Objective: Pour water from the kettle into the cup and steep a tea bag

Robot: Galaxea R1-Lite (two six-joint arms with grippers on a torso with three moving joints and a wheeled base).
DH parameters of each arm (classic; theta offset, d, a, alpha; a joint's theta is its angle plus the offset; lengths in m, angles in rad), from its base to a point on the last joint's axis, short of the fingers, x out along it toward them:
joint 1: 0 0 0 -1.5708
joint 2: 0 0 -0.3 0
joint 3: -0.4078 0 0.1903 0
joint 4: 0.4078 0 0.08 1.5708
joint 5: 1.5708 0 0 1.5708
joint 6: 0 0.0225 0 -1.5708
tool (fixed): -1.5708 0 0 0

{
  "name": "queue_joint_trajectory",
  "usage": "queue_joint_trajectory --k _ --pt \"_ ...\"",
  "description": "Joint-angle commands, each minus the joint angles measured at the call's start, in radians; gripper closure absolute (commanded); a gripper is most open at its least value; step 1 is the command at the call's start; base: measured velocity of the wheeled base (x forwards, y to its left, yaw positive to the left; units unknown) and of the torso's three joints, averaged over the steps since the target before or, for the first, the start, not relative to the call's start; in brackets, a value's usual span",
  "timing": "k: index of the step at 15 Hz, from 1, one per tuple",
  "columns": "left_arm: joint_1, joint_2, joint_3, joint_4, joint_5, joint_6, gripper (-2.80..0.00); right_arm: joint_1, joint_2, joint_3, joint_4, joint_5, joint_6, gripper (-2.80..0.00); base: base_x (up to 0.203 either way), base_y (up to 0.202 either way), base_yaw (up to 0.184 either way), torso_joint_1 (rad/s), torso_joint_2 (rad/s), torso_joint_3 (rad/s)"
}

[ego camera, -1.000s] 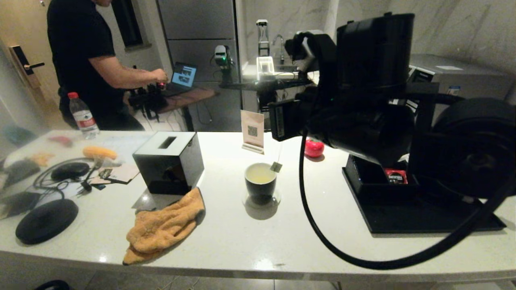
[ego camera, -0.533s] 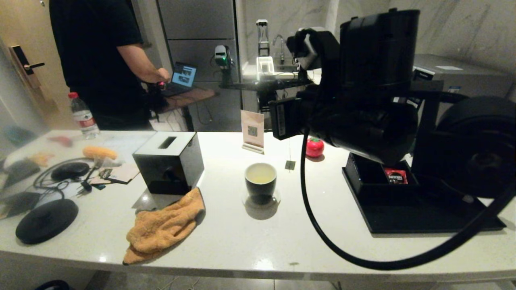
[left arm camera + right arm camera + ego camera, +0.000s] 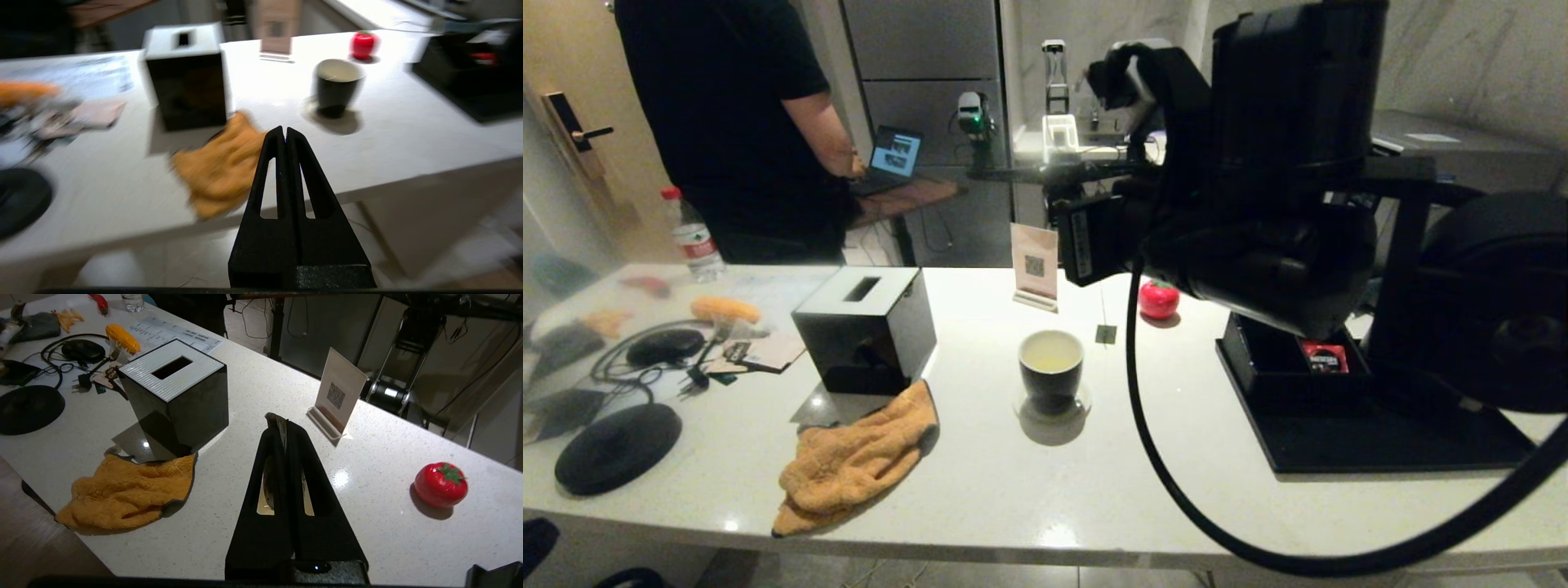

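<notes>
The cup, black outside and white inside, stands mid-counter with pale yellowish water in it. The tea bag's paper tag hangs on its thin string just right of the cup, outside it and above the counter. My right gripper holds it from above, shut on the tea bag at its fingertips; in the right wrist view its fingers cover the cup. My left gripper is shut and empty, low in front of the counter's near edge, with the cup far ahead. The kettle is out of view.
A black tissue box and an orange cloth lie left of the cup. A QR sign and a red tomato-shaped thing stand behind it. A black tray with a Nescafe sachet is right; a black round base far left.
The tea bag's paper tag has swung from the cup's right rim to the air beside the cup. My right gripper has risen slightly. The person behind the counter has shifted right.
</notes>
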Motion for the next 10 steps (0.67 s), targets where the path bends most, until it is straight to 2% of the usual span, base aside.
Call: queue_joint_trajectory --k 1,3,5,10 --pt "-0.002 0.186 -0.084 -0.006 -0.064 0.004 0.00 0.012 -0.006 -0.007 -0.003 0.000 -0.014 0.00 0.000 0.000 0.000 0.000 0.00 0.000" --pt "-0.041 0.278 -0.095 -0.064 -0.104 0.017 0.00 0.020 -0.008 -0.015 -0.003 -0.002 -0.016 0.00 0.000 0.000 0.000 0.000 0.00 0.000" --pt "-0.101 0.380 -0.104 -0.133 -0.111 0.020 0.00 0.024 -0.015 -0.026 -0.003 -0.002 -0.017 0.00 0.000 0.000 0.000 0.000 0.00 0.000" --pt "-0.313 0.683 -0.130 -0.355 -0.093 0.021 0.00 0.026 -0.017 -0.039 -0.003 -0.004 -0.017 0.00 0.000 0.000 0.000 0.000 0.00 0.000"
